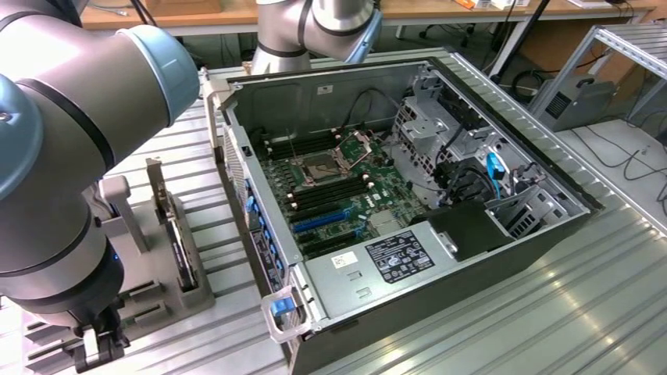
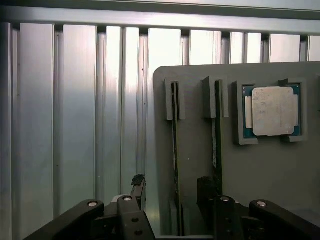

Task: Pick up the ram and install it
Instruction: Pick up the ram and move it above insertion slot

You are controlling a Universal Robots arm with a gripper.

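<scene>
Ram, thin dark stick edge-on in grey holder slot

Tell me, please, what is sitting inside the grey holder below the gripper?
The grey holder carries one ram stick and a second ram stick, each on edge in its own slot, plus a processor chip in a square pocket. The gripper hides the second stick's near end.

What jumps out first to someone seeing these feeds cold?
An open computer case sits mid-scene in the exterior view, motherboard bared. The big robot arm looms at that view's left. The open gripper hangs over a gray holder with the ram, a second stick and a processor chip.
</scene>
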